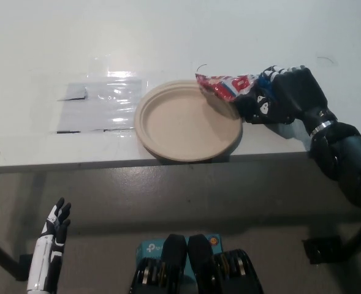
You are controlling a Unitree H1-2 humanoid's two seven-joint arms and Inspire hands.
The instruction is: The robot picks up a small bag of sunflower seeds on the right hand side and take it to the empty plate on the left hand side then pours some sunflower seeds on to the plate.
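Observation:
A small red, white and blue bag of sunflower seeds [223, 86] is held by my black right hand [278, 98], which is shut on its right end. The bag's free end reaches over the upper right rim of the tan paper plate [183, 125]. The plate lies near the table's front edge and looks bare inside. My white left hand [53, 239] rests low at the lower left, below the table, fingers apart and holding nothing.
A shiny clear plastic sheet [100, 105] is taped flat to the white table left of the plate. The table's front edge [106, 160] runs across the picture just below the plate. A teal box [148, 250] sits on the floor below.

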